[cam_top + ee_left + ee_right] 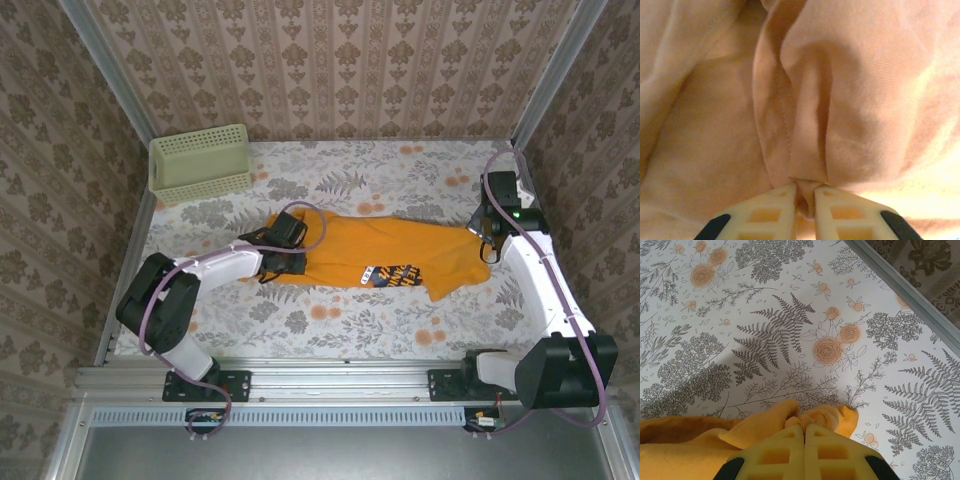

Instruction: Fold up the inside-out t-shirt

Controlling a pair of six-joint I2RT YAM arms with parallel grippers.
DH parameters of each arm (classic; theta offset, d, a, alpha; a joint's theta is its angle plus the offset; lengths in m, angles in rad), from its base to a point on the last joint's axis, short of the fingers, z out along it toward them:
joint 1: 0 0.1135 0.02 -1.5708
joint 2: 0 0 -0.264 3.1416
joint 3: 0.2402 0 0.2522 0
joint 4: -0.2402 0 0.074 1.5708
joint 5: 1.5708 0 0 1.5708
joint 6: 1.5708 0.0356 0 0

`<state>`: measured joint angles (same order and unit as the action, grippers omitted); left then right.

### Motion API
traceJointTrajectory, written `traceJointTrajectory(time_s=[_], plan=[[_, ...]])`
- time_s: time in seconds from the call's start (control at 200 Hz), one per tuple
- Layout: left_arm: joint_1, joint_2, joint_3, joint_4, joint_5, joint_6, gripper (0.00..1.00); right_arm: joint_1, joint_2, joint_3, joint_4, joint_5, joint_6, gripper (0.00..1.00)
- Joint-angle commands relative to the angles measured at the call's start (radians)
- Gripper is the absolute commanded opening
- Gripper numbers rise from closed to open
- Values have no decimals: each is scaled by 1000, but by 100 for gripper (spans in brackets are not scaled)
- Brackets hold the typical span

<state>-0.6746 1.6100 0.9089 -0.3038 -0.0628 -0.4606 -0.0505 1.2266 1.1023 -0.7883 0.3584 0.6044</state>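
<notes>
**Floral table, shirt pinched at both ends**

Patterned table [330, 320] carries the shirt [390, 250], laid out as a long orange band between the two grippers.

Left gripper [805, 196]: jaws drawn almost together, clamping a thin ridge of cloth that rises straight ahead of the tips. A stitched seam [785, 117] runs along the ridge just left of the jaw line.

Right gripper [804, 426]: jaws pressed together, with a bunched corner of shirt caught at and around their tips and bare table beyond.

Judged step: securing both ends before lifting the garment to spread or turn it. To do this well, each pinch should probably hold an edge rather than a wad. Both ends should rise together, with the cloth kept taut between the jaws so the middle neither drags nor twists. The bunch at the right jaws looks thick, so a slip there seems the main risk.

The wrist views give the bite itself: how little cloth sits between the left jaws, and how the corner curls round the right ones. The overhead view adds the whole outline and the dark print [392, 274] on the near edge, roughly midway between the grippers. It also shows the basket [200, 165] far beyond the left gripper, well apart from the shirt.
</notes>
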Motion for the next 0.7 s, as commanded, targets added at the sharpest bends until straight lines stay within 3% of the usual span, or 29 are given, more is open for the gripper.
traceJointTrajectory(time_s=[0.0,0.28,0.425,0.58,0.695], plan=[[-5,-45,46,-91,-115,54,3,-23,-39,-3,-3,11,-15,0],[-44,-254,87,-193,-429,206,0,-27,-65,35,-26,-2,-20,0],[-57,-265,117,-203,-581,278,0,-22,-62,31,-19,-27,-5,0],[-16,-156,159,-197,-566,291,0,-12,-10,24,2,-50,2,0],[19,-61,201,-215,-489,266,0,-11,63,33,39,-88,-7,0]])
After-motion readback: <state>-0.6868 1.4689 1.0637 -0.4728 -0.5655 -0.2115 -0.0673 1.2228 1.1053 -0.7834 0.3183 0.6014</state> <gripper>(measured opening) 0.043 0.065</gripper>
